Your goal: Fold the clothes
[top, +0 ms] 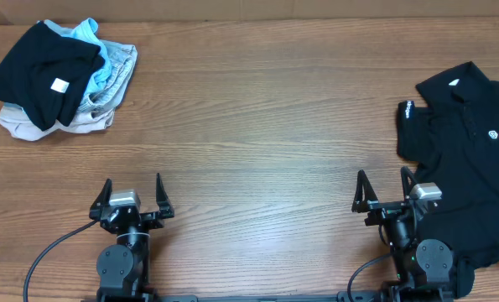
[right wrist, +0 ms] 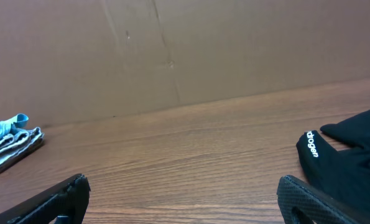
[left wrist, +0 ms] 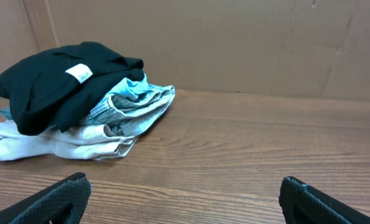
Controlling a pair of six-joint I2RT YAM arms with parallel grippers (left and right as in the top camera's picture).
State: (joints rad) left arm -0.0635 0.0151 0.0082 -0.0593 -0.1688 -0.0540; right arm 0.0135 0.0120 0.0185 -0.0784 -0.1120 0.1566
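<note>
Jaws: left gripper [top: 132,183] and right gripper [top: 384,176] both spread, empty.
Risk: polo shirt [top: 467,143] at the table's [top: 257,143] right edge could slide off.
Cause: one-sided pull.

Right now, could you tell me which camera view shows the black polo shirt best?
Overhead: the polo shirt shows its collar, a sleeve and chest logo, though the frame crops it. The right wrist view catches only a lettered sleeve edge; the left wrist view shows none.

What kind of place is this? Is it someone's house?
Probably a robot test bench, not a home: a left pincer and right pincer sit at a wooden table, plain cardboard wall behind, black polo shirt laid out.
</note>
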